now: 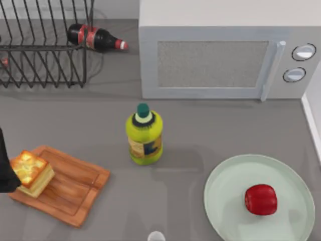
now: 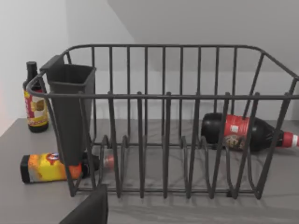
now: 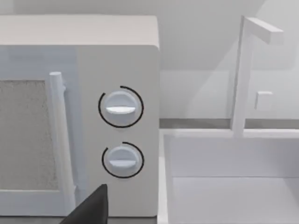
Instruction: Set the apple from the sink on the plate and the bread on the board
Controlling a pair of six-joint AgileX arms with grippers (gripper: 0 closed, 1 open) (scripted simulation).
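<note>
At the surface's left edge your left arm (image 1: 6, 168) touches the bread (image 1: 33, 172), which sits on the board's (image 1: 70, 193) left end; open grey room lies past the yellow bottle (image 1: 144, 134); the apple (image 1: 261, 199) rests on the plate (image 1: 225, 191) near the right edge; I cannot tell either pincer's state.

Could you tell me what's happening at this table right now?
Nothing is being held at the moment. The apple lies on the plate at the table's right, and the bread sits on the board at the left, so both items look placed. A dark part of the left arm shows at the left edge beside the bread.
</note>
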